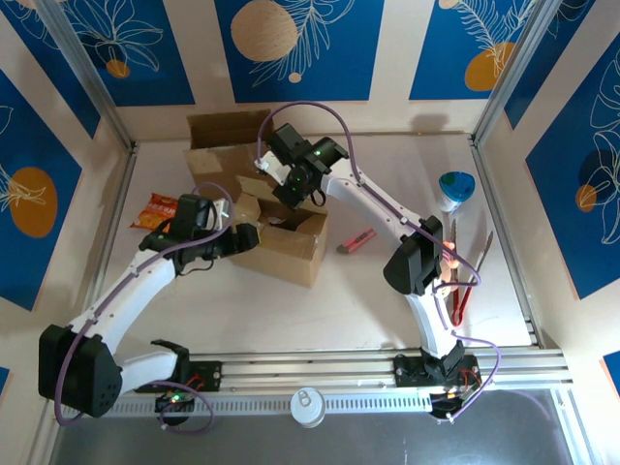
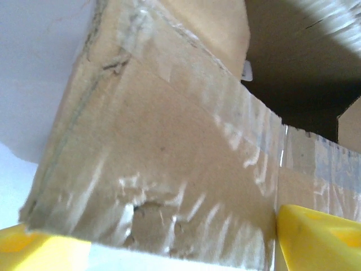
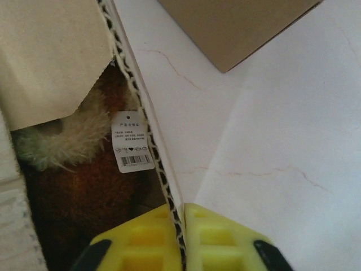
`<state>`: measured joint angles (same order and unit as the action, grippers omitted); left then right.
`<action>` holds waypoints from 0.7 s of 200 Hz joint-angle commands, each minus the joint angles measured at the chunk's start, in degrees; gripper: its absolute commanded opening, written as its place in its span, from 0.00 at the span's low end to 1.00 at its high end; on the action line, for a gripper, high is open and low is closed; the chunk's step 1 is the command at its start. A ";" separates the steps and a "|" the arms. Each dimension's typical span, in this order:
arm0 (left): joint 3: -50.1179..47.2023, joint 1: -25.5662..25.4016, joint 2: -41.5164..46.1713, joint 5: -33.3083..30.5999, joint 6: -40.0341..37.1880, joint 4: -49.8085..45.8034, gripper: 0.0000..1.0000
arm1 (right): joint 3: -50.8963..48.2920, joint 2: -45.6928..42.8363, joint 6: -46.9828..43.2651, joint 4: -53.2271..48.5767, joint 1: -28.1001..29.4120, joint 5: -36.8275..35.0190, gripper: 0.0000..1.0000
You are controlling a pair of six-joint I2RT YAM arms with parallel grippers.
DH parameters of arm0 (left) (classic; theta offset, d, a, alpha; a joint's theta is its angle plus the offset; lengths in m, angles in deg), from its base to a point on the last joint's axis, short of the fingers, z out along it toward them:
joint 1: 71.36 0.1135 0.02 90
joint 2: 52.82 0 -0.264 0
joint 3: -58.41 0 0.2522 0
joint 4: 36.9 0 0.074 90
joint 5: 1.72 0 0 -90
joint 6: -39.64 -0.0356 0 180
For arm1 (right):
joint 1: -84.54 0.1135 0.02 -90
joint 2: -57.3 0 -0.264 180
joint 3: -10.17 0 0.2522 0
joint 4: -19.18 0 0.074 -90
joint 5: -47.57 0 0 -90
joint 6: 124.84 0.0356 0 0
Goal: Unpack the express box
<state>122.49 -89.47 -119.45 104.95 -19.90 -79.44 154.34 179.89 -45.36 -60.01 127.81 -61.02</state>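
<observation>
white marble-look table [image 1: 387,310], blue leaf-print wall panels around it. the brown cardboard express box [image 1: 291,247] sits left of centre, toward the far side. flaps are up and open, clear tape is wrinkled across one side, and the paper skin is torn in spots.

step in hand, as i read it: box is open, contents not out yet.

right gripper [image 3: 181,217] is clamped tight on the box's corrugated wall edge, a yellow finger on each side of the board, nothing else in it. left gripper [image 2: 175,243] is spread wide at the taped near-left side, cardboard between its fingers, no grip that i can see.

inside: a brown plush toy with cream fur [image 3: 96,180] and a white barcode tag [image 3: 131,148], partly under a flap.

next move, my guess: right steadies the box or pulls the wall back, left goes over the rim and down onto the plush. risks: the flap blocks access, or the box slides on the smooth top.
</observation>
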 commanded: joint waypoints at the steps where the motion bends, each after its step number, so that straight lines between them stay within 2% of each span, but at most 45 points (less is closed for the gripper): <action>1: 4.71 0.64 1.46 0.63 -3.99 -2.53 0.92 | 2.07 -0.24 3.61 0.40 -0.21 3.19 0.00; 22: 9.16 0.57 4.82 0.89 -5.44 -3.60 1.00 | 2.22 -2.43 11.56 -0.98 -0.08 3.24 0.00; 43: 14.50 0.63 7.43 -1.52 -7.25 -8.25 1.00 | -1.08 -6.47 23.11 -1.01 0.39 3.14 0.00; 57: 19.04 0.56 6.99 -4.23 -8.36 -14.25 0.96 | -5.88 -9.91 30.40 0.92 0.92 5.13 0.00; 89: 26.56 0.05 1.49 -6.21 -11.76 -26.93 0.87 | -19.16 -17.44 43.47 9.16 2.28 9.08 0.00; 140: 30.10 -7.03 -5.66 -13.85 -12.19 -33.59 0.88 | -41.92 -30.20 61.57 28.56 3.92 10.16 0.00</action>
<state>149.81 -92.99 -123.12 95.88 -30.83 -106.06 120.15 155.14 3.10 -45.10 130.82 -53.28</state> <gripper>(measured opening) 0.872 0.047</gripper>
